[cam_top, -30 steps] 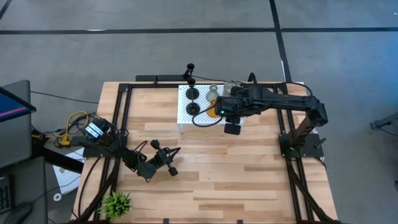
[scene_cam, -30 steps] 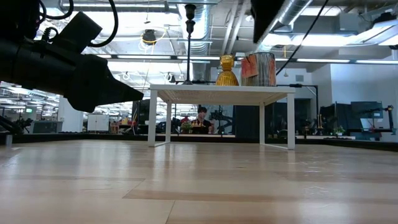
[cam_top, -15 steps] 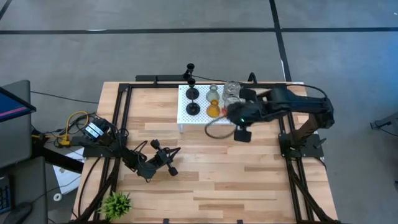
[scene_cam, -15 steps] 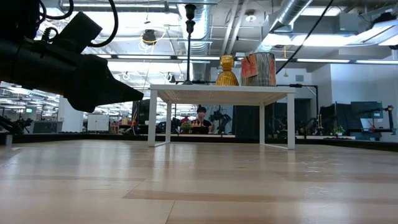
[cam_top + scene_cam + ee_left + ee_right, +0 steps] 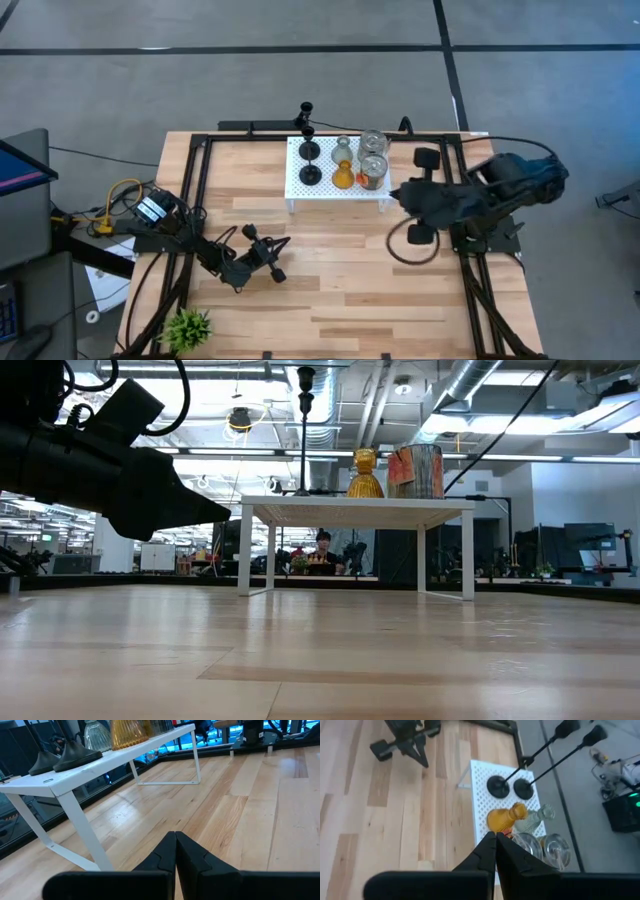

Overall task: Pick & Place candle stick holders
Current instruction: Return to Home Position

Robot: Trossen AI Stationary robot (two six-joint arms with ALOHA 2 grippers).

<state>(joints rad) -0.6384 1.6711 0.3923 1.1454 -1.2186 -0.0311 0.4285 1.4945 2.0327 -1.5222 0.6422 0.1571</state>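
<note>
— High view: how much room is there around the edges?
— Plenty. The tabletop [image 5: 360, 280] is bare boards across its middle and near side. A small plant [image 5: 187, 325] sits at the near left corner, and dark frame rails [image 5: 255, 126] border the wood. The white shelf [image 5: 326, 190] stands at the middle of the far edge. On it the black holders [image 5: 311, 175] take the left end, the pale-green glass [image 5: 343, 150] and the amber glass [image 5: 343, 177] the middle, and two clear jars [image 5: 373, 170] the right end.
— And the arms?
— The left gripper [image 5: 283, 243] lies toward the near left, well apart from the shelf. The right gripper [image 5: 402, 192] is off the shelf's right end, touching nothing.
— Low view?
— The left arm's dark bulk fills the left side, and open boards run level to the shelf's legs. One slim black stem rises tall from the shelf top. The amber glass is squat and bell-shaped, beside a jar. A person [image 5: 322, 545] sits far behind.
— Left wrist view?
— The fingers [image 5: 157, 860] are pressed together on nothing, with bare wood ahead up to a shelf leg. Two round black disc bases sit at the shelf's end.
— Right wrist view?
— Its fingers [image 5: 477, 860] are also together and empty, above the shelf. The two discs sit side by side, and the knobbed amber glass is just beside the pale-green one.
</note>
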